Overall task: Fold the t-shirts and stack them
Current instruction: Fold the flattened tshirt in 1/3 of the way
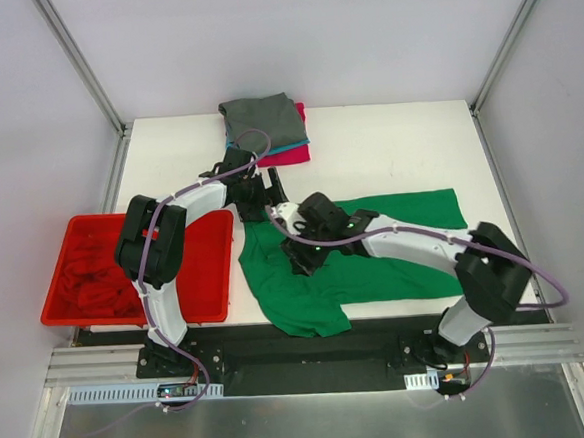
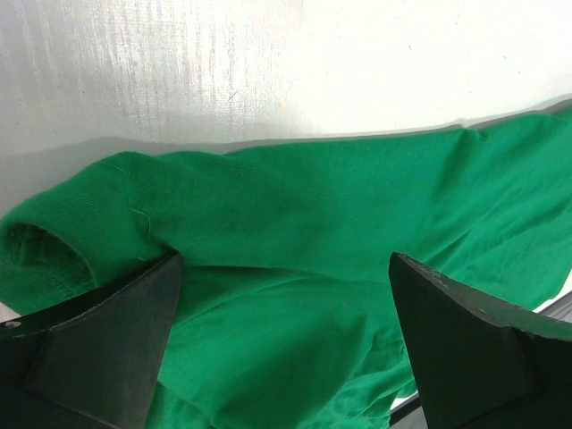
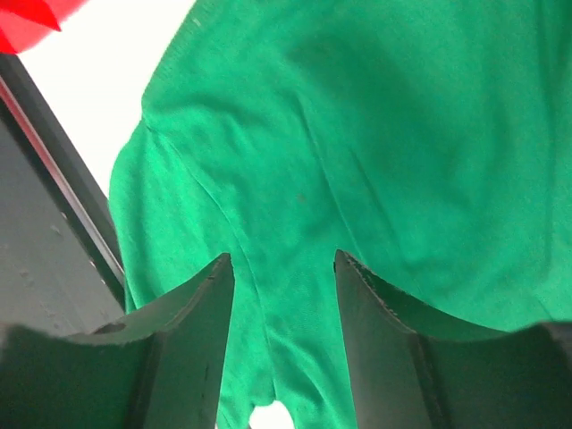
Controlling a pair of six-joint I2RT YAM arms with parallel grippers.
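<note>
Top view: I have both arms low over the green t-shirt [image 1: 402, 211], which lies unfolded along the near edge of the surface [image 1: 397, 141]. A folded stack [image 1: 263, 119], grey on top, sits at the far edge. Red cloth [image 1: 91, 278] waits in the bin [image 1: 207, 270] beside the near-left corner.

Left wrist: my left hand [image 2: 286, 268] gapes wide over the green cloth.

Right wrist: my right hand [image 3: 281, 264] stands narrower, a ridge of shirt between its fingers but not pinched. By my reckoning, this fold has barely begun.

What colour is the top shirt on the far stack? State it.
The top shirt is grey, clearest in the top external view.
</note>
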